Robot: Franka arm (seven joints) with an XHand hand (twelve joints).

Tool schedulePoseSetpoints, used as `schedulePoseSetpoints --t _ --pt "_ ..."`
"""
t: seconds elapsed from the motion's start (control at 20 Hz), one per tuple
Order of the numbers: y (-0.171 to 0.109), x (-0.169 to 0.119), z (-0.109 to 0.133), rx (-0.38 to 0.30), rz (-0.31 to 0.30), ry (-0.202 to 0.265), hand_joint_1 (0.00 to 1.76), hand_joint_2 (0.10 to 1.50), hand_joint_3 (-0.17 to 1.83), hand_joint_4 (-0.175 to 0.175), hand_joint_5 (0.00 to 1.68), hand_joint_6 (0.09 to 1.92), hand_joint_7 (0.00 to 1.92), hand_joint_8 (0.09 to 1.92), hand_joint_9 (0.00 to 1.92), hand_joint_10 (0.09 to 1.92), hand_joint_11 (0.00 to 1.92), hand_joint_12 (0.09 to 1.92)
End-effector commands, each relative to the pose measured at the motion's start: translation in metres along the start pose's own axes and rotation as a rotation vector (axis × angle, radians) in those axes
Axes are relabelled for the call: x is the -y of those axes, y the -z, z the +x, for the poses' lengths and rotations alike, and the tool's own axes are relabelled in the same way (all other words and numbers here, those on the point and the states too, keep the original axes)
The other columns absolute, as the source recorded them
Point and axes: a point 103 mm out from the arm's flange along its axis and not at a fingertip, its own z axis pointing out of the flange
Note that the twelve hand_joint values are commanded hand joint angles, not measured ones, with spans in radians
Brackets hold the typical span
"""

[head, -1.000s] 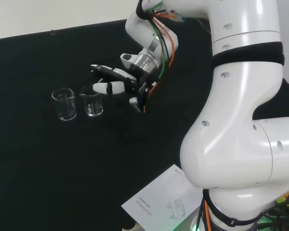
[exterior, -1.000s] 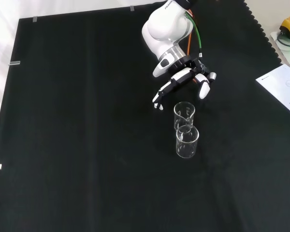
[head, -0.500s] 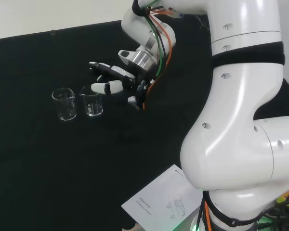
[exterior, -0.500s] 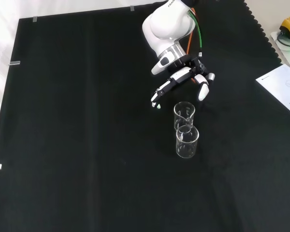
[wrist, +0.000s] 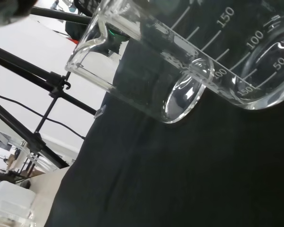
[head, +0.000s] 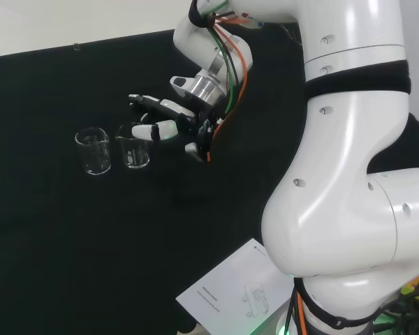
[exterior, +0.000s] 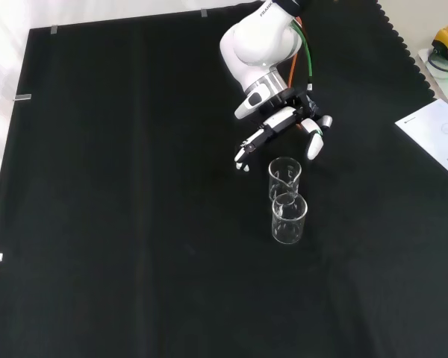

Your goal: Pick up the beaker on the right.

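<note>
Two clear glass beakers stand side by side on the black cloth. In the head view the right beaker point(head: 133, 147) is beside the left beaker point(head: 93, 151). In the front view they stand one behind the other, the farther beaker point(exterior: 284, 177) being the one nearest the hand. The hand point(head: 181, 115) hovers just right of the right beaker in the head view, open, with straight fingers point(head: 152, 130) reaching toward its rim and holding nothing. In the front view the hand point(exterior: 287, 115) sits just above the farther beaker. The wrist view has the near beaker point(wrist: 151, 61) close and large.
A white printed sheet point(head: 237, 289) lies on the cloth near the arm's base, at the right edge point(exterior: 437, 134) in the front view. The arm's big white links point(head: 349, 174) stand at the head view's right. Bare black cloth point(exterior: 134, 224) spreads around the beakers.
The hand has hardly moved in the head view, with its fingers still spread. Neither beaker has moved.
</note>
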Motion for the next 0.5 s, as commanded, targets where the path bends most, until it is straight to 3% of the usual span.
schedulePoseSetpoints --t 0.05,0.5 --pt "-0.0004 0.0007 -0.0003 0.026 -0.019 0.002 0.66 0.3 0.9 -0.118 0.01 0.09 0.0 0.47 0.0 0.81 0.0 1.31" --pt "-0.0022 0.0004 0.0027 0.067 -0.02 0.005 0.66 0.3 0.9 -0.119 0.01 0.09 0.0 0.47 0.0 0.81 0.0 1.31"
